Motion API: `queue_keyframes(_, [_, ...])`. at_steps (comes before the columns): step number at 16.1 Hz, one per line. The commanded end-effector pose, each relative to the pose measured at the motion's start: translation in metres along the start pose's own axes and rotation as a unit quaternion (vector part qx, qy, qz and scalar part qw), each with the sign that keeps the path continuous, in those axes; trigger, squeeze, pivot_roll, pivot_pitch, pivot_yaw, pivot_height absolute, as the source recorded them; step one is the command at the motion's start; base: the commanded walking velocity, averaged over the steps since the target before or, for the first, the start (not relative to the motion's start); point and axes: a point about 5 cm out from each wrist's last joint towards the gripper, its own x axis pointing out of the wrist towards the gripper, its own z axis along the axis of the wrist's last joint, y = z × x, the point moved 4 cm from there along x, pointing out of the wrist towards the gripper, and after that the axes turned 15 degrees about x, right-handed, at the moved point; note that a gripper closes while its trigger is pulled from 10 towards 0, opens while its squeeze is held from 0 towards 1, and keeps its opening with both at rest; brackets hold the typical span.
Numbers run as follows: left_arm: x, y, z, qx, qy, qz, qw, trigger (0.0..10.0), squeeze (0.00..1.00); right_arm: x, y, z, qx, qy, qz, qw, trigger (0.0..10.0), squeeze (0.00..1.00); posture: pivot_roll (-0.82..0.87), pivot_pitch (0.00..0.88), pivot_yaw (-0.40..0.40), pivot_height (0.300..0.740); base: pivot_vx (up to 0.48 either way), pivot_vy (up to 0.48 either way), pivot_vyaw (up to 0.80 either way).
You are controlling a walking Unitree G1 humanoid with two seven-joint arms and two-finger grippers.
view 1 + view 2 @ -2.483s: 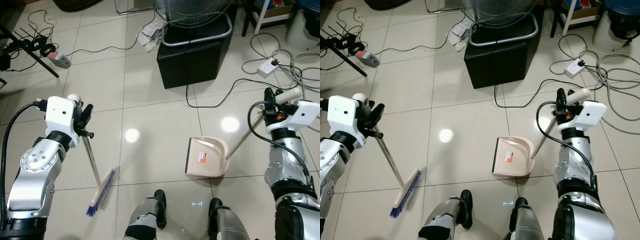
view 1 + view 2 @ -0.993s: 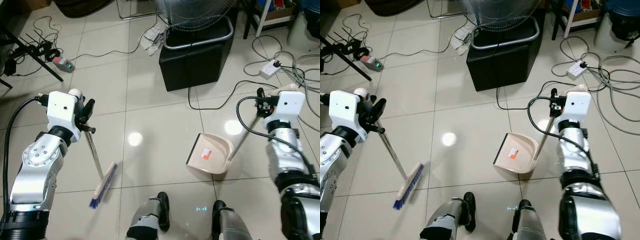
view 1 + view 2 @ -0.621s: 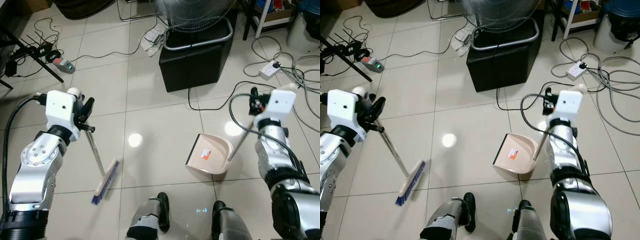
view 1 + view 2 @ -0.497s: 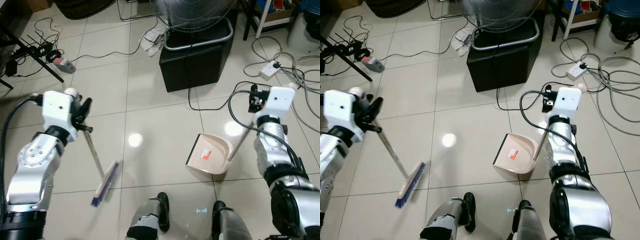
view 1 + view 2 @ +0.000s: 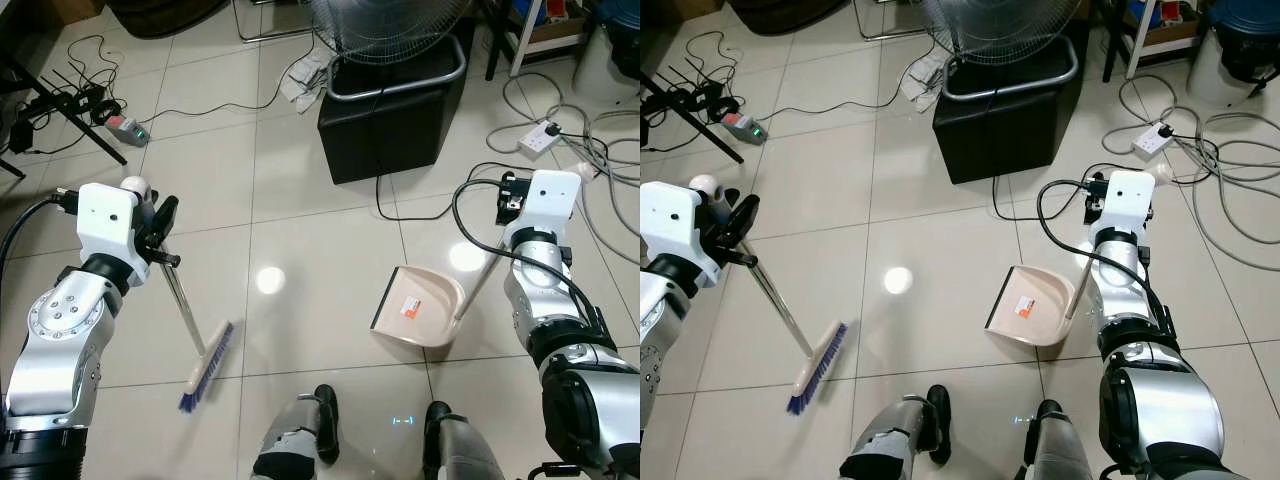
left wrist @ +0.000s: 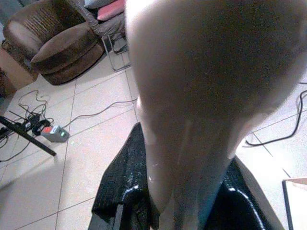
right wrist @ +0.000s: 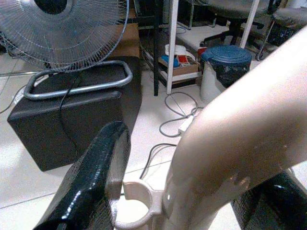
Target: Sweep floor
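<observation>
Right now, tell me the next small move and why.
Probably draw the broom head rightward across the tile toward the dustpan. The left end effector holds the broom handle, the right end effector holds the dustpan handle, and open floor separates brush and pan mouth.

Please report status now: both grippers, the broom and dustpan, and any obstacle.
Left gripper shut on broom, bristles on floor. Right gripper shut on dustpan handle, pan on tile. Cables and black box ahead.
</observation>
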Motion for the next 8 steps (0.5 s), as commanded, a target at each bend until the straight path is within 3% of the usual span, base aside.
queue_keyframes(1, [-0.0033,0.0111,0.0,0.01,0.001,0.016,1.0,10.0,0.0,-0.0017,0.0044,-0.007,-0.012,0.017,0.003,1.0,10.0,0.0,0.23,0.241,0.231,0.74,0.0,0.0,0.0])
queue_keyframes(8, [-0.0038,0.0143,0.0017,0.014,0.0,0.016,1.0,10.0,0.0,0.0026,0.002,-0.0016,-0.034,0.014,0.004,0.999,10.0,0.0,0.25,0.249,0.233,0.74,0.0,0.0,0.0])
